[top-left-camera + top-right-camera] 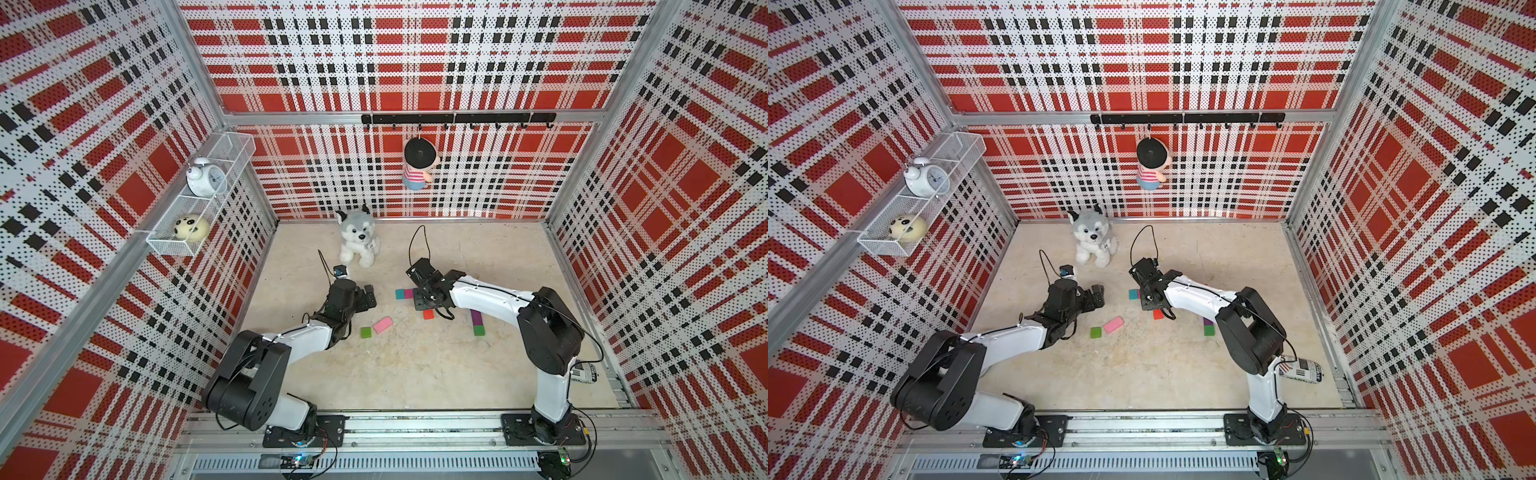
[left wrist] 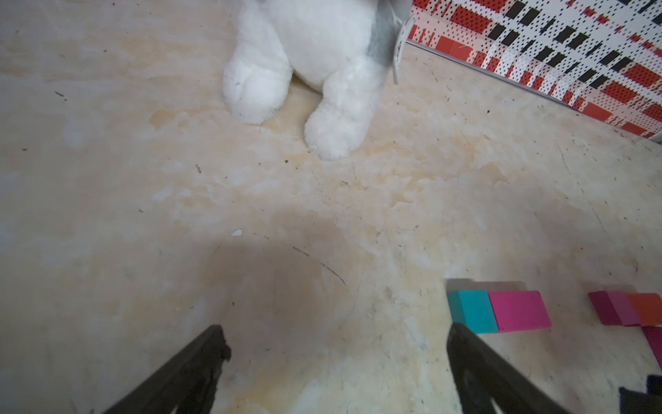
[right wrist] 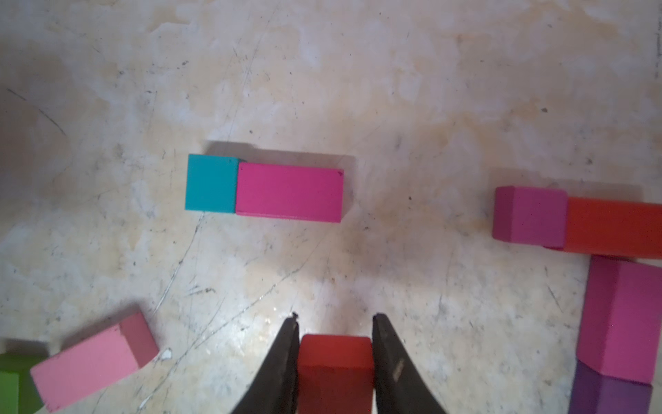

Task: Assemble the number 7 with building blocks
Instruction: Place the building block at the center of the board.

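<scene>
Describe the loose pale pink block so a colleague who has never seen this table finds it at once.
Start at the plush husky by the back wall and come toward the front, past the open left hand. Two loose blocks lie there: the pale pink block is the rectangle, askew beside a green square. It is lighter than the magenta blocks and joins no row.

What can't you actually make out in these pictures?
- Top views: the right arm covers most of the top bar of the number 7; only its left end and lower stem show.
- Right wrist view: the picture's edge cuts off the red block in the right pincer.
- Left wrist view: the plush dog, head beyond the edge.
</scene>
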